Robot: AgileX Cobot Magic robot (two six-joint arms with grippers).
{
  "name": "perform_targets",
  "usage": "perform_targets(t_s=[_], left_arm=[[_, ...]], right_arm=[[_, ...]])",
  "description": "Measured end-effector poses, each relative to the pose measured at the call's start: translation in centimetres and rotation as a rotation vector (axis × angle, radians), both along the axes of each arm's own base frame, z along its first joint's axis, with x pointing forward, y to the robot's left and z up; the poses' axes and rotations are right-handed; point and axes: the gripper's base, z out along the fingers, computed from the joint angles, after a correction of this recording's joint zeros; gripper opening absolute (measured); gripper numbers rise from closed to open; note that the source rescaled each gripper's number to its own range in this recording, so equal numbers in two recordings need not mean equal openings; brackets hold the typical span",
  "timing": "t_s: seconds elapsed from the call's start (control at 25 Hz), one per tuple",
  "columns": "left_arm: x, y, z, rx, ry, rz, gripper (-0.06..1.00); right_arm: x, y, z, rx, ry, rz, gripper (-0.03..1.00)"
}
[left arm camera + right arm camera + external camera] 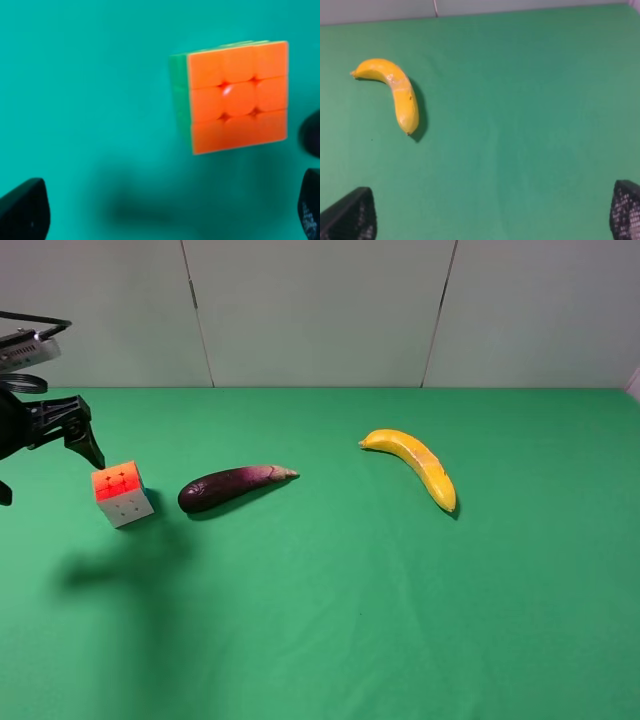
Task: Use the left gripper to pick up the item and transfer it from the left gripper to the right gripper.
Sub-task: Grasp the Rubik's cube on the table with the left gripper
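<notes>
Item: small 3x3 puzzle cube (122,494) with stickered plastic faces, orange on top and white toward the high camera; the left wrist view also shows a green side.
Item location: on the green cloth table (350,630), far left of the high view, just left of the eggplant and not touching it.
Left gripper: black two-fingered claw (48,468) at the left edge of the high view, hanging above the cloth just beside the cube.
Left jaws: spread wide with nothing between them; in the left wrist view the cube (237,95) sits ahead of the gripper (165,210), clear of both fingertips.
Right gripper: black two-fingered claw (487,215), seen only in its own wrist view, over bare cloth.
Right jaws: released, wide apart, holding nothing.
Eggplant: dark purple, elongated, glossy (232,486), lying between cube and banana with its pale tip toward the banana.
Banana: yellow, curved (415,465), well apart from the cube, right of centre.
Backdrop: pale grey panelled wall (320,310) behind the table.
</notes>
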Motion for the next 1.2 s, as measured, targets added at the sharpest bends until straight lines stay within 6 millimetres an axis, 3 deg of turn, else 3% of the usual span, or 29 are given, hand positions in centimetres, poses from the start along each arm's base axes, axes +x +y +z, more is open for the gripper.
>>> perform_targets(t_s=[0.32,0.6,1.2], left_arm=[[2.1,-2.3,-0.8,0.012,0.014,0.014,1.0],[2.3,-2.8,-1.0,0.074,0.013,0.085,1.0],[5.4,-4.5,-5.4,0.083,0.068,0.057,1.0]], right_arm=[[0.0,0.0,0.0,0.0,0.0,0.0,1.0],[0.0,0.0,0.0,0.0,0.0,0.0,1.0],[0.0,0.0,0.0,0.0,0.0,0.0,1.0]])
